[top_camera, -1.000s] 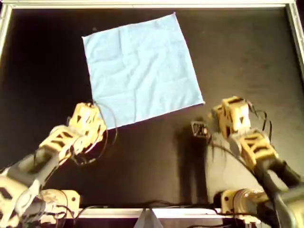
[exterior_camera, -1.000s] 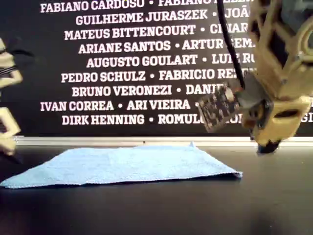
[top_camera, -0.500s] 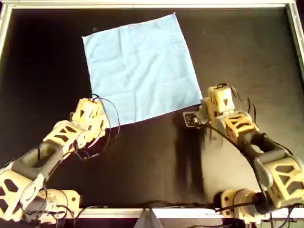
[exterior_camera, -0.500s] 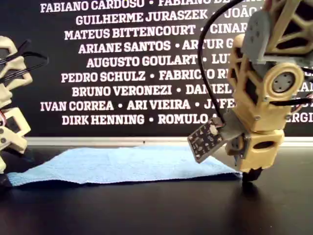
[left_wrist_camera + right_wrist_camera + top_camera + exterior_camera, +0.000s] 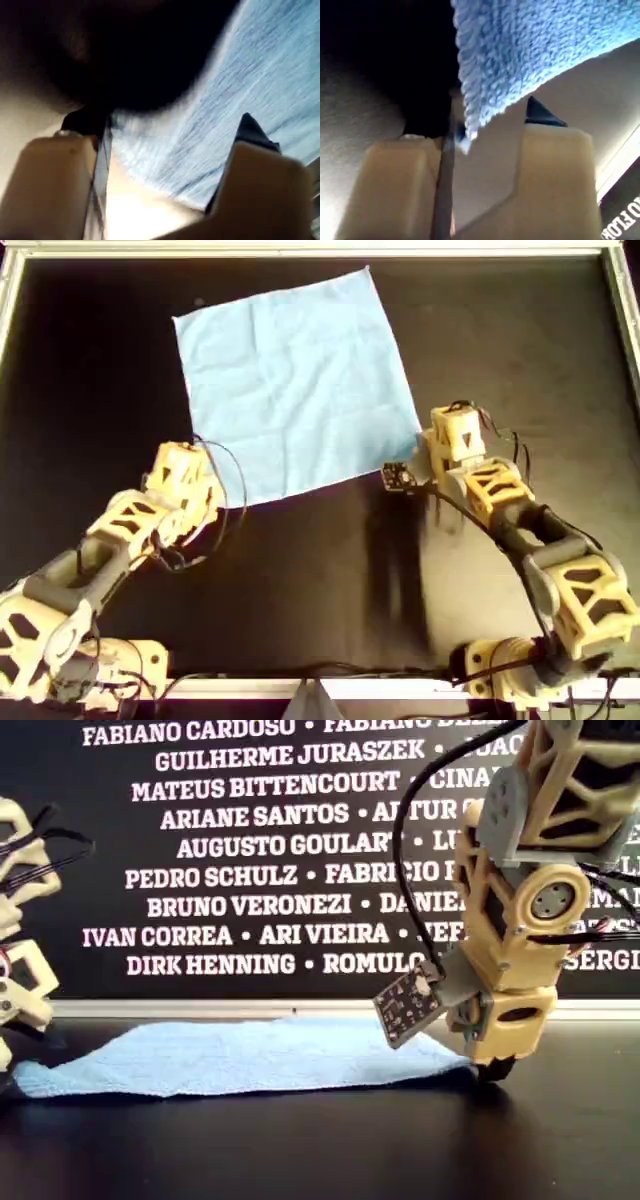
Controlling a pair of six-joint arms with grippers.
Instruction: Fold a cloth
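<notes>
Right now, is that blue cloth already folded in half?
No. In the overhead view the cloth lies spread flat as a single open square, with all four corners out on the dark table.

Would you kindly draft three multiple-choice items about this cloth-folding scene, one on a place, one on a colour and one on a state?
1. Where is the right gripper in the overhead view?
A. at the cloth's right-hand near corner
B. over the cloth's middle
C. at the cloth's far edge

2. What colour is the cloth?
A. red
B. light blue
C. white

3. How does the cloth lie?
A. spread flat in one layer
B. rolled up
C. folded in half

Answers:
1. A, since the right gripper sits by that corner, and the right wrist view shows the corner between its fingers.
2. B, since every view shows light blue fabric on the black table.
3. A, since the overhead view shows a full square with all edges out. The left gripper sits at the other near corner with its jaws apart.
</notes>
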